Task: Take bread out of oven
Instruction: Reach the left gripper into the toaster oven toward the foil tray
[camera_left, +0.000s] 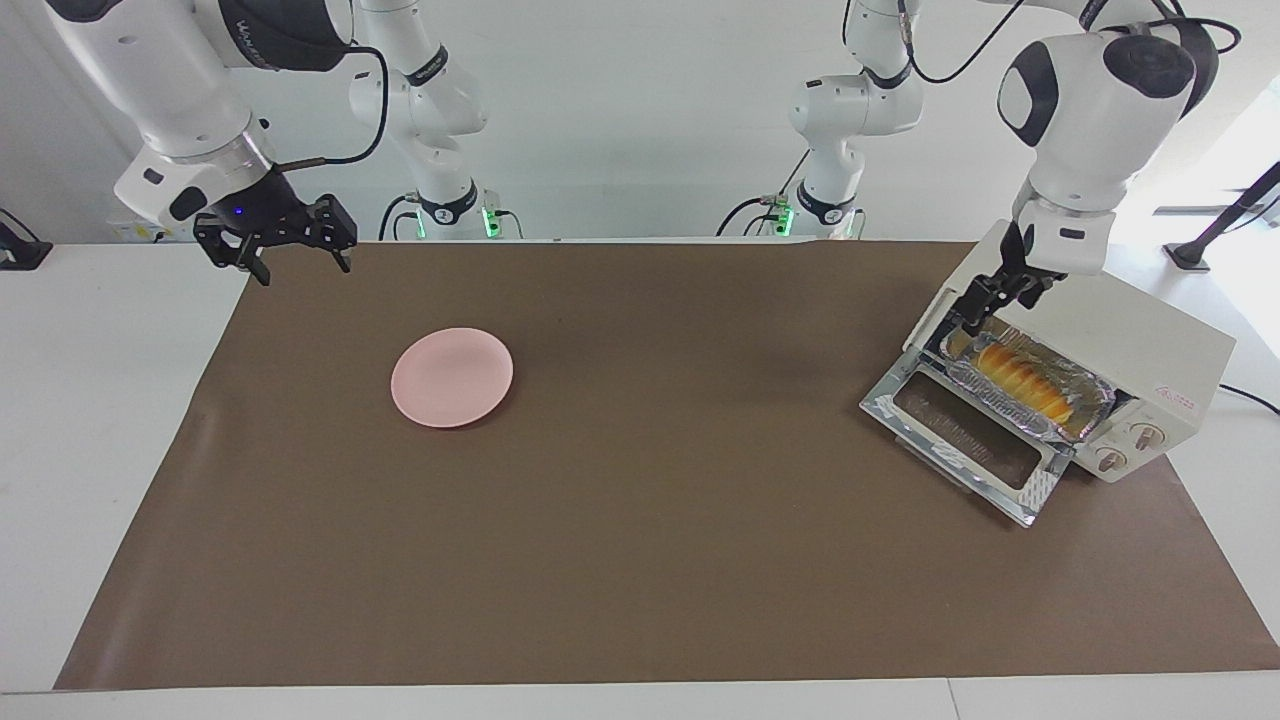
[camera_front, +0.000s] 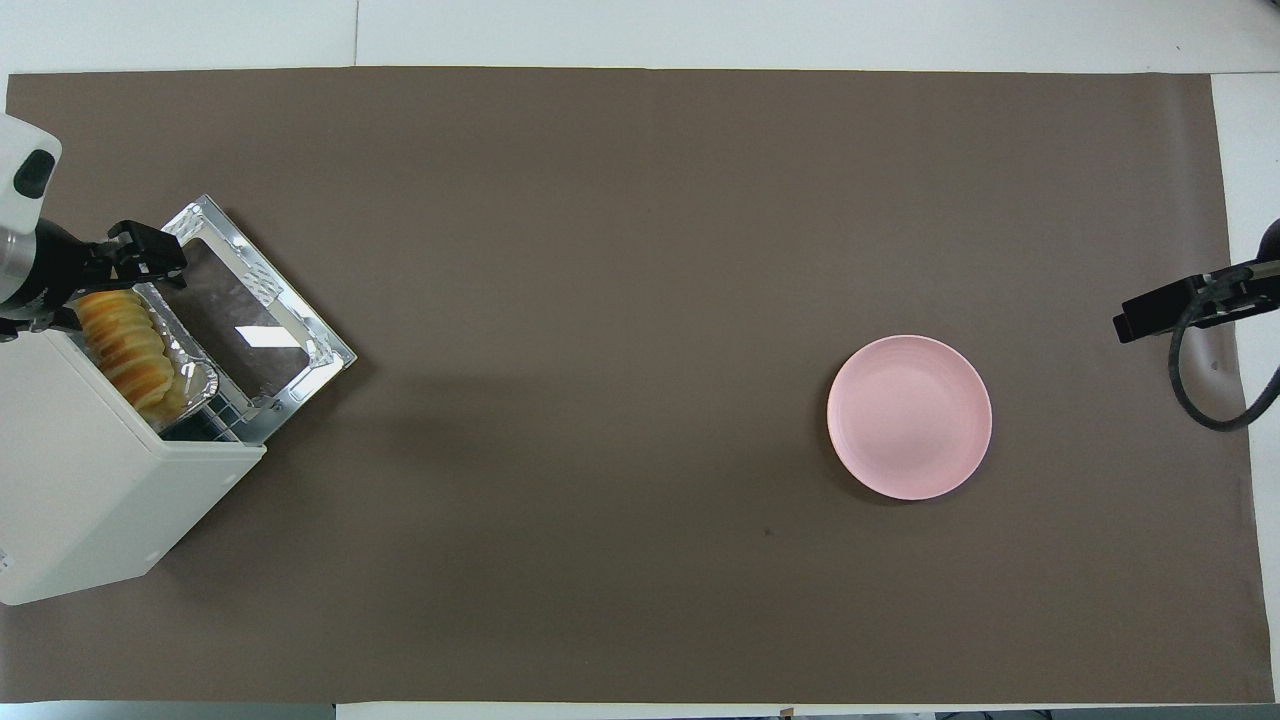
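The right pincer (camera_left: 290, 250) hangs with its fingers spread and nothing between them, over the edge of the brown paper-covered tabletop (camera_left: 640, 560) at the right arm's end; this arm waits. The round pink plastic plate (camera_left: 452, 377) lies on the tabletop, well apart from everything else.

The boxy cream-white toaster oven (camera_left: 1120, 335) stands at the left arm's end with its glass drop-down door (camera_left: 965, 440) open. Inside it, the small ridged yellow-orange bread loaf (camera_left: 1020, 380) rests in a crinkled silver foil tray (camera_left: 1085, 405), not yet removed. The left pincer (camera_left: 975, 312) sits at the mouth of the oven, at the end of the loaf nearer the robots; its fingers are parted.

Probable faults:
- The fingers may strike the top edge of the oven opening, since clearance appears tight.
- The fingers may catch the foil tray, dragging it out with the loaf.
- A grip on one end only may let the loaf tilt and slip.
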